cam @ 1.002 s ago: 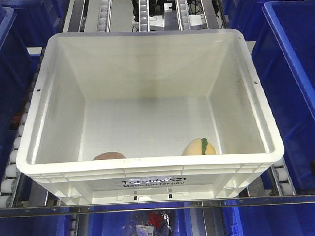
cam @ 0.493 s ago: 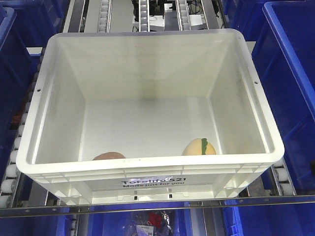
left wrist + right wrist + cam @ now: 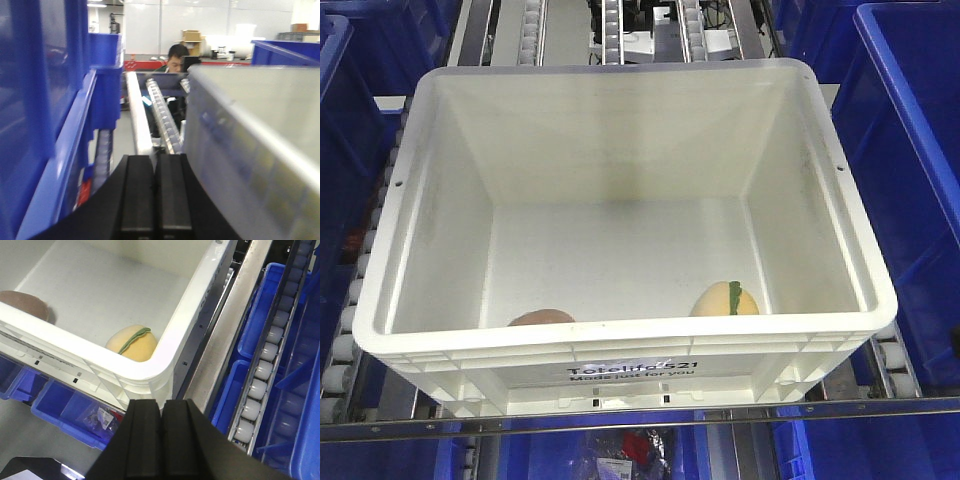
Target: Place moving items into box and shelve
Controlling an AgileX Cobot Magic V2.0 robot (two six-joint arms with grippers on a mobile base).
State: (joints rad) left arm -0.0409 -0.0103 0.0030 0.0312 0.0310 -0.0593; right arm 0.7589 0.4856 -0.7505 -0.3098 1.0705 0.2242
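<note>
From your front camera the near rim of the white crate cuts off both plush toys: you see only the top arc of the pinkish-brown toy at about 7 o'clock on the crate floor, and the upper part of the yellow-orange toy with its green leaf at about 5 o'clock. Neither face is visible in any view. The black print on the crate's front wall is partly cut by the rim, and only "Made just for you" reads plainly.

Your right wrist camera shows more: the yellow-orange toy lies in the near right corner of the crate, close against the walls, a green stem strip across its top; the pinkish-brown toy is well apart from it and cut by the picture's left edge.

The crate sits on roller rails between dark blue bins.

Your right gripper hangs outside the crate's near right corner, pads pressed together, holding nothing. Your left gripper is likewise closed and empty, beside the crate's blurred outer wall. A person in the background is out of focus.
</note>
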